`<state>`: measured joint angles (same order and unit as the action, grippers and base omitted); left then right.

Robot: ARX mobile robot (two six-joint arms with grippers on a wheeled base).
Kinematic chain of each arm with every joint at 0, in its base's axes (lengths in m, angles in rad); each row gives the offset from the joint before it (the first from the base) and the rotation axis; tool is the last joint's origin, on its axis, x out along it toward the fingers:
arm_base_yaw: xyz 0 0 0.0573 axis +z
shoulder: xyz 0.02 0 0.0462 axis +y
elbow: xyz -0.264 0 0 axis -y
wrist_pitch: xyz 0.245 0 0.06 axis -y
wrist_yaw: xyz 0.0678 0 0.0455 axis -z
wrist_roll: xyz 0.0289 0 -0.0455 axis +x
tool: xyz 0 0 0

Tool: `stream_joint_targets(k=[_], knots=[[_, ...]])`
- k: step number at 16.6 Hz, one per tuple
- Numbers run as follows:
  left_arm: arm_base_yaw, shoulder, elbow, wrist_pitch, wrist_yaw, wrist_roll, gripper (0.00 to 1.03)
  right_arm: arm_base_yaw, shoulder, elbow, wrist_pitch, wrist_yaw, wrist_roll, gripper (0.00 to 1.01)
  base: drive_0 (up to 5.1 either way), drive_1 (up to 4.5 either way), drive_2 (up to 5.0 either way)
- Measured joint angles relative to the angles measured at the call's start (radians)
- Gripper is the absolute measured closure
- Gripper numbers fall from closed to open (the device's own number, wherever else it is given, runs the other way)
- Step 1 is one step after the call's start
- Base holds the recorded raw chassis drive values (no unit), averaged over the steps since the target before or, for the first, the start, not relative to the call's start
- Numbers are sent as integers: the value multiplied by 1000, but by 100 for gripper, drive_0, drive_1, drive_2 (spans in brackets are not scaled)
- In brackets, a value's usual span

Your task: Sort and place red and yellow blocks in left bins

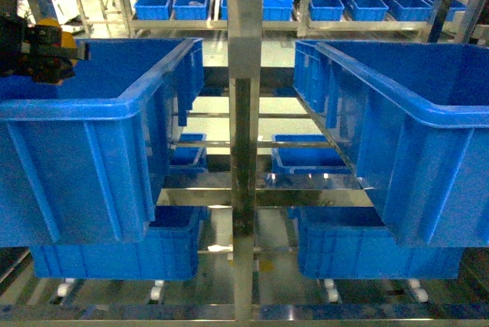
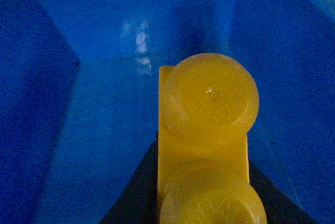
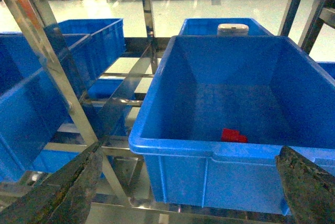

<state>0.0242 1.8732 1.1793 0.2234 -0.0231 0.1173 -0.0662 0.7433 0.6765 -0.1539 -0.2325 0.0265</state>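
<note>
My left gripper (image 1: 47,53) hangs at the far left over the upper left blue bin (image 1: 99,101), shut on the yellow block (image 1: 59,36). In the left wrist view the yellow block (image 2: 207,130), with two round studs, fills the space between the dark fingers (image 2: 138,192), above the bin's bare blue floor (image 2: 99,135). The red block (image 3: 233,135) lies on the floor of the big blue bin (image 3: 209,153) in the right wrist view, near its front wall. My right gripper (image 3: 188,192) stands open in front of that bin, holding nothing; it is out of the head view.
A steel upright post (image 1: 244,144) rises between the left bin and the upper right bin (image 1: 405,105). More blue bins (image 1: 114,254) sit on the lower rack levels and on far shelves (image 1: 172,2). A white object (image 3: 233,28) lies in a bin behind.
</note>
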Motion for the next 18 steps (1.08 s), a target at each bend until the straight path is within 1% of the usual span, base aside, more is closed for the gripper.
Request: stream_joint_targets(k=[1, 2, 3, 4, 6, 7, 8, 9, 10, 11, 12, 13, 14, 15, 16, 17, 18], knots=[[-3, 12, 0, 26, -1, 9, 77, 0, 0, 0, 0, 0, 0, 3, 0, 0, 0], [-3, 24, -1, 58, -3, 31, 77, 0, 0, 0, 0, 0, 0, 3, 0, 0, 0], [-3, 26, -3, 69, -3, 32, 77, 0, 0, 0, 0, 0, 0, 3, 0, 0, 0], [-1, 28, -9, 92, 0, 38, 74, 0, 0, 0, 0, 0, 0, 3, 0, 0, 0], [6, 22, -28, 125, 26, 49, 64, 0, 0, 0, 0, 0, 0, 3, 0, 0, 0], [23, -29, -82, 156, 51, 50, 51, 0, 0, 0, 0, 0, 0, 3, 0, 0, 0], [53, -137, -159, 111, 98, 44, 35, 0, 0, 0, 0, 0, 0, 3, 0, 0, 0], [81, -210, -201, 71, 147, 33, 26, 0, 0, 0, 1, 0, 0, 3, 0, 0, 0], [132, -319, -249, -10, 229, 8, 14, 0, 0, 0, 1, 0, 0, 3, 0, 0, 0], [172, -403, -275, -56, 286, -11, 5, 0, 0, 0, 0, 0, 0, 3, 0, 0, 0], [209, -489, -291, -96, 336, -26, 4, 0, 0, 0, 0, 0, 0, 3, 0, 0, 0], [242, -590, -301, -119, 371, -48, 5, 0, 0, 0, 0, 0, 0, 3, 0, 0, 0], [163, -843, -309, -157, 365, -140, 5, 0, 0, 0, 1, 0, 0, 3, 0, 0, 0], [85, -858, -358, -36, 206, -158, 13, 49, -39, -77, 200, 133, -5, 14, 0, 0, 0], [53, -1000, -632, 121, 102, -135, 51, 66, -157, -302, 376, 231, -19, 52, 0, 0, 0], [13, -1055, -740, 164, 63, -135, 71, 66, -198, -383, 394, 231, -19, 72, 0, 0, 0], [-19, -1084, -793, 177, 29, -135, 82, 66, -224, -413, 404, 230, -19, 83, 0, 0, 0]])
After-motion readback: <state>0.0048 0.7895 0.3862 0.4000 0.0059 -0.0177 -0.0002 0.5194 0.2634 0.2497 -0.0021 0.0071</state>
